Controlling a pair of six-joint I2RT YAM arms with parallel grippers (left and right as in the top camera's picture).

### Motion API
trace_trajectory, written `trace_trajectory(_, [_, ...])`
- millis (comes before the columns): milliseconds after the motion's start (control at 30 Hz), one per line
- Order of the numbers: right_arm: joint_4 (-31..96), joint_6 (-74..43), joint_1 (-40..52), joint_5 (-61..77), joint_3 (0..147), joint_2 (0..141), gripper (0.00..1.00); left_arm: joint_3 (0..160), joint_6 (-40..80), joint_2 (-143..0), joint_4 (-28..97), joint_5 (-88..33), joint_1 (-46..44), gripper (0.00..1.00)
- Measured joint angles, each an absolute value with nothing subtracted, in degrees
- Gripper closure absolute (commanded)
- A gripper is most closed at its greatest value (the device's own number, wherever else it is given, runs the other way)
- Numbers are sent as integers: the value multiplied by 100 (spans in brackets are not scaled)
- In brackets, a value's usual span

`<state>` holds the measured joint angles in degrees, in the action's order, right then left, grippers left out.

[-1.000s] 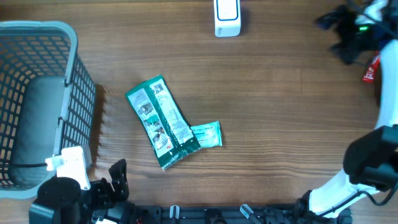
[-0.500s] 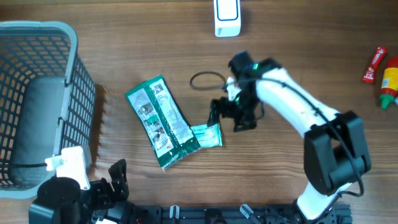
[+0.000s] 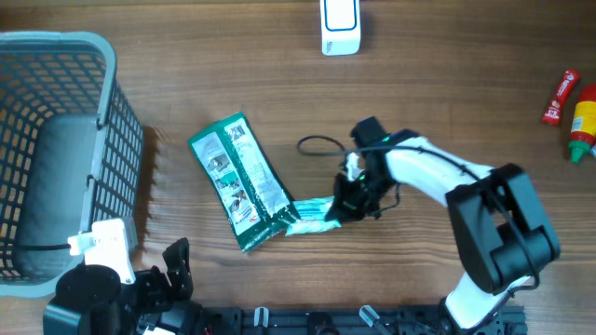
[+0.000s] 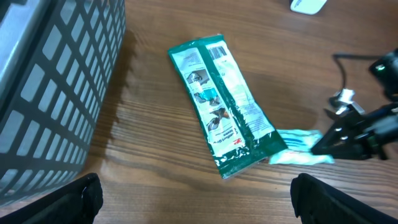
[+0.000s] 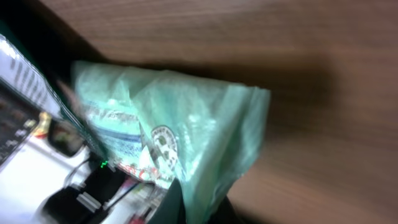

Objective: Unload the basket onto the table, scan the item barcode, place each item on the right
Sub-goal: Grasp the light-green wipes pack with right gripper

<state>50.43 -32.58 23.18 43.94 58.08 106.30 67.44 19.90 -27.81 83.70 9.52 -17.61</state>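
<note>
Right claw (image 3: 346,207) was pinched shut on the right end of the pale green packet (image 3: 312,215). On its own wrist camera I could see the crinkled film running down between the fingers. That packet lay near the middle of the table, its left end touching the near right corner of the big green pouch (image 3: 244,181), which lay flat and slanted. I saw the white scanner (image 3: 339,26) well apart at the far edge. To the left stood the grey basket (image 3: 114,88). At the far right lay a red tube (image 3: 556,98) and a bottle (image 3: 584,119). My left claw (image 4: 196,186) hung wide open at the near left, holding nothing.
</note>
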Motion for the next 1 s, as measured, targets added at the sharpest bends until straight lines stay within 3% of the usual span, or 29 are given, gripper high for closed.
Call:
trace_trajectory(167, [7032, -4204, 1295, 6088, 6292, 10123, 96, 6744, 1990, -2781, 8377, 950, -1761, 0])
trace_trajectory(300, [7052, -4569, 1247, 6928, 6292, 10123, 96, 6744, 1990, -2781, 8377, 950, -1761, 0])
trace_trajectory(433, [7192, -6344, 1247, 7096, 6292, 10123, 96, 6744, 1990, -2781, 8377, 952, -1761, 0])
trace_trajectory(533, [6442, -7929, 1247, 7146, 6289, 10123, 96, 6744, 1990, -2781, 8374, 952, -1761, 0])
trace_trajectory(667, [4410, -10503, 1240, 7205, 6281, 10123, 96, 6744, 1990, -2781, 8374, 952, -1761, 0])
trace_trajectory(767, [3828, -11472, 792, 7526, 6427, 10134, 96, 6744, 1990, -2781, 8379, 952, -1761, 0])
trace_trajectory(867, [5258, -11686, 242, 7544, 6558, 10151, 96, 6744, 1990, -2779, 8379, 950, -1761, 0])
trace_trajectory(933, [6919, -11738, -3, 7474, 6545, 10169, 96, 6744, 1990, -2781, 8370, 950, -1761, 0])
trace_trajectory(1000, [7074, -11740, -49, 7474, 6545, 10173, 96, 6744, 1990, -2781, 8368, 952, -1761, 0])
